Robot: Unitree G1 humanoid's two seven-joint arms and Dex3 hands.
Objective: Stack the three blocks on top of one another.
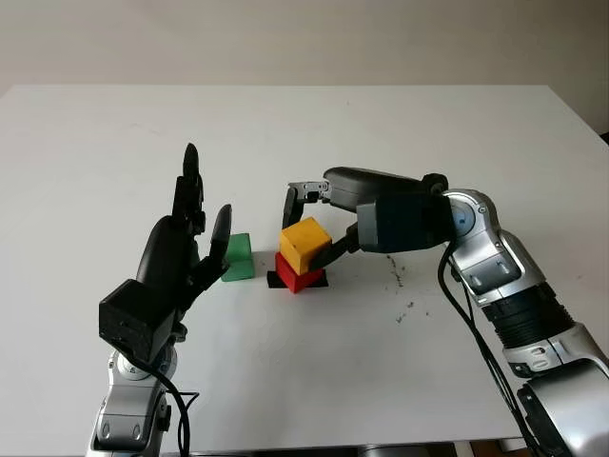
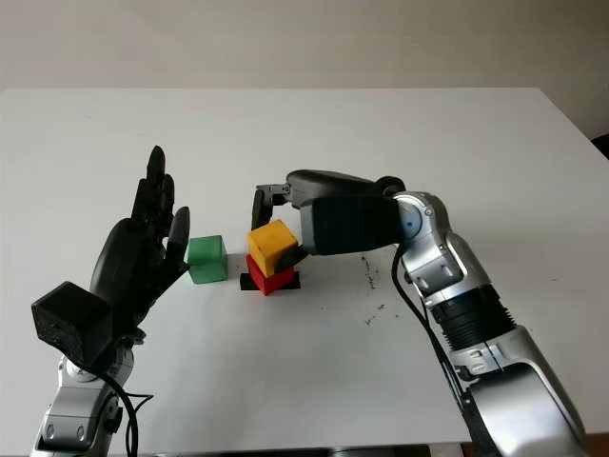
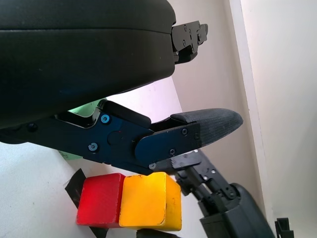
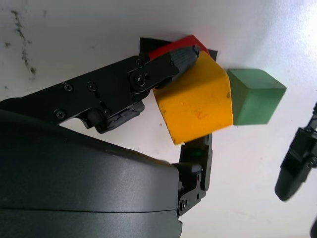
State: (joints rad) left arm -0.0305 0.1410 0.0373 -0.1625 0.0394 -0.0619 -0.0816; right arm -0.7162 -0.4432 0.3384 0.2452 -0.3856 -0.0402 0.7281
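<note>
Left hand (image 1: 181,252) raised at lower left of frame, open, nothing held. Green block (image 1: 237,257) seen just beyond it, left of centre, on white table (image 1: 314,381). Yellow block (image 1: 304,245) gripped by right hand (image 1: 328,224) at centre, set atop red block (image 1: 299,275), slightly skewed.

White table (image 1: 457,124) took up most of my view, matte, with a pale wall (image 1: 285,38) behind its far edge. A small black square patch (image 1: 273,280) lay flat on the tabletop near the middle. To its right I saw a scatter of dark specks and scuff marks (image 1: 402,286) on the surface. Dark strip of floor (image 1: 601,124) showed past the table's far right corner.
</note>
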